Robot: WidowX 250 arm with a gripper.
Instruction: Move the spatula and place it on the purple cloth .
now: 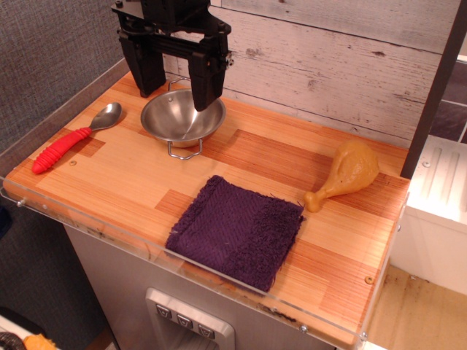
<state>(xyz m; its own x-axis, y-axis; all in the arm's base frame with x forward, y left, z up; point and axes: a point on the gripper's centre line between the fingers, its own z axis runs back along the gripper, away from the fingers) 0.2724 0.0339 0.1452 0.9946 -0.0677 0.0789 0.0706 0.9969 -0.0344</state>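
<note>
- Whitewashed planks back a wooden desk (241, 157) edged with clear plastic; we see four things lying on it.
- Spatula (73, 137): it lies near the left edge toward the far left corner, red ribbed handle pointing at the near left corner, small metal bowl end pointing inward.
- Handling, in our judgement: light and stiff; the ribbed handle should give a firm hold, whereas the polished end looks slippery, so we would grasp mid-handle, across its width.
- Pincer (172, 73): its two black fingers stand wide apart, holding nothing, over the far rim of the steel bowl (182, 118); the spatula lies apart from it, toward the left edge.
- Purple cloth (237, 230): a fuzzy square at the near edge, about midway along, well apart from the spatula.
- Toy drumstick (346, 173): near the right edge, clear of the route, we judge.
</note>
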